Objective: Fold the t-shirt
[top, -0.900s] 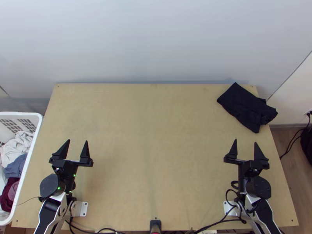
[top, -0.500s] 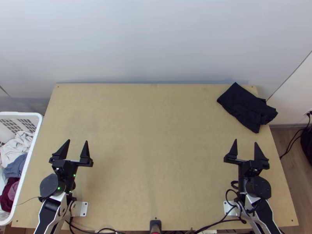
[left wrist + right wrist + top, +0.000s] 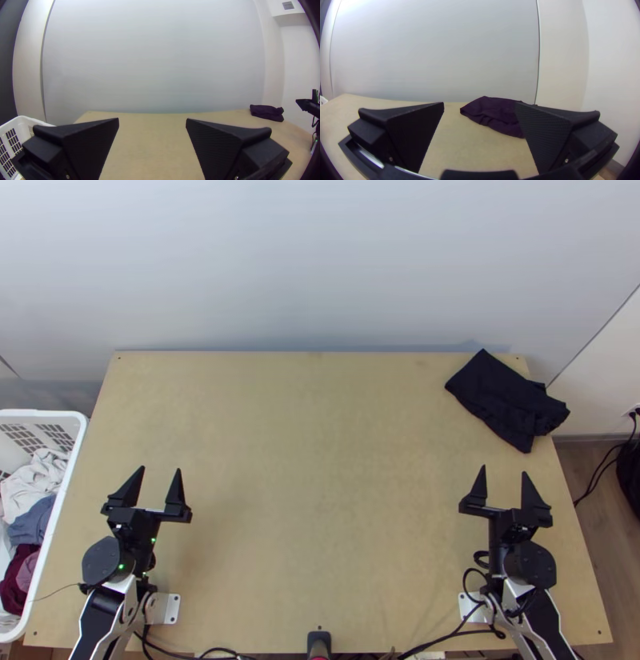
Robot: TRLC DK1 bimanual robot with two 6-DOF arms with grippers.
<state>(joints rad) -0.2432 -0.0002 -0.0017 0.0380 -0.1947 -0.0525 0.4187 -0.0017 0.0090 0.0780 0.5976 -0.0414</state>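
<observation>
Over on the left, beside the basket (image 3: 40, 414) of clothes (image 3: 30, 524), the left gripper (image 3: 160, 468) stands wide, holding nothing! Its best play, I'd say, is to stay out of the first grab and be ready to take a second corner once the cloth is nearer. Across to the middle of the table (image 3: 312, 444): that's the spot I'd choose for spreading. On to the right gripper (image 3: 504, 470), wide too and holding nothing, and surely the one to go. Beyond it, at the far right corner, lies the dark t-shirt (image 3: 500, 396), a loosely folded bundle with one end poking past the table's side edge. Fetching it looks like the opening step, with all the folding to come. Come in low, pinch a good bite of the layers on the near side, then draw it inward slowly; a thin grip could peel off just one layer, and a push outward could tip it over the edge!

Now the views, left to right. The top view gives us the clothes inside the basket and that overhang; the left wrist view offers the basket's slotted side and, high up, a wall vent (image 3: 288, 5). Over to the right wrist view: creases along the shirt's near side, part of it tucked behind a finger!
</observation>
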